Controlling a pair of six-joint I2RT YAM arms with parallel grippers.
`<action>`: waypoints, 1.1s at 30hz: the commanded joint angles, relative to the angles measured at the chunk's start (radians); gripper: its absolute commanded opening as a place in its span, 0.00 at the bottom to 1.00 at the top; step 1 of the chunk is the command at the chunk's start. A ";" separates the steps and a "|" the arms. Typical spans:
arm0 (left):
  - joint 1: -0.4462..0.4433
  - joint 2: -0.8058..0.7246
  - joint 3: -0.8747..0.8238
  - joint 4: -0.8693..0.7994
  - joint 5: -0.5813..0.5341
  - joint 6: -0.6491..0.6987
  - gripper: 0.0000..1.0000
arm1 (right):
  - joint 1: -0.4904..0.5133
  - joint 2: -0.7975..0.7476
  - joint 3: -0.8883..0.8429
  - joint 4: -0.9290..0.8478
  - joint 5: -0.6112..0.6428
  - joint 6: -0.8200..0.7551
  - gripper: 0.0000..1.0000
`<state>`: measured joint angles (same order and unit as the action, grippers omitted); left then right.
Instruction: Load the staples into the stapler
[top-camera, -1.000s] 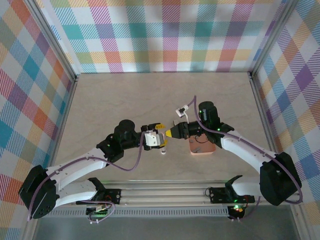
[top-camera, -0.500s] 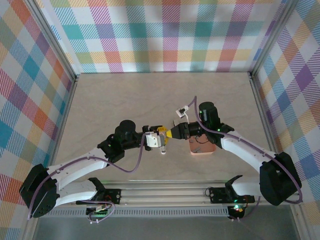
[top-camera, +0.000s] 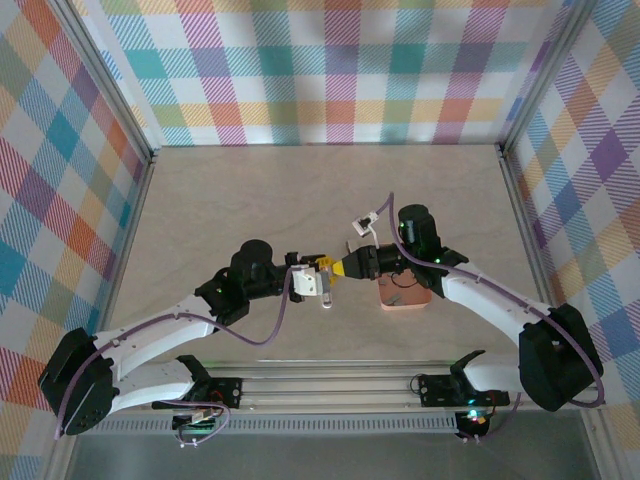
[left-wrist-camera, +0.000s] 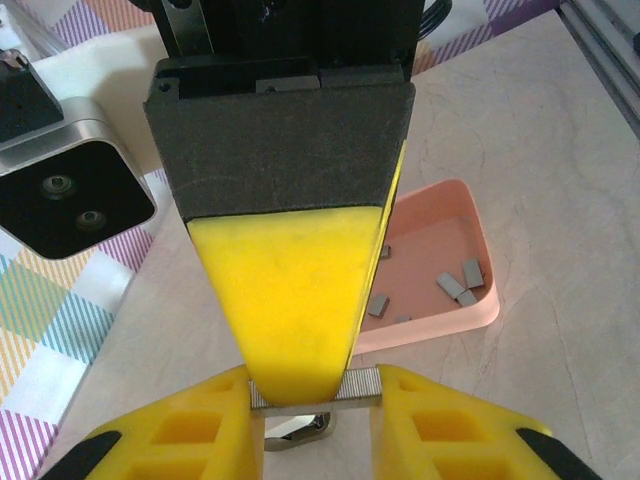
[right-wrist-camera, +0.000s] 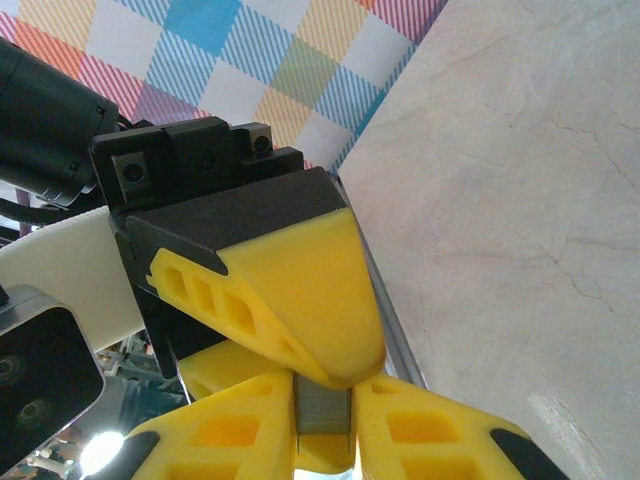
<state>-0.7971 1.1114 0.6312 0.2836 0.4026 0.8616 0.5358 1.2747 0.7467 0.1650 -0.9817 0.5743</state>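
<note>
Left jaws narrower than before, tight on the staple strip; right jaws too; tray rim near.

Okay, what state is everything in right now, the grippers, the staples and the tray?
staple strip: held between both grippers
left gripper: shut on the strip's ends
right gripper: shut across the same strip
loose staples: lying scattered in the salmon tray
salmon tray: upright on the table, staples inside

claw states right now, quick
left claw: closed on the staples
right claw: closed, holding the same staples
</note>
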 joint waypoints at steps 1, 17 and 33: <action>-0.015 -0.013 0.056 -0.043 0.010 0.020 0.27 | -0.002 -0.017 -0.015 0.016 -0.018 0.002 0.22; -0.061 0.162 0.361 -0.814 -0.086 -0.102 0.25 | -0.258 -0.331 -0.109 -0.365 0.382 0.044 0.53; -0.277 0.696 0.774 -1.276 -0.297 -0.109 0.26 | -0.453 -0.541 -0.167 -0.638 0.567 0.068 0.52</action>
<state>-1.0409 1.7542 1.3510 -0.8684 0.1459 0.7486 0.0906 0.7593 0.5812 -0.3996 -0.4656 0.6502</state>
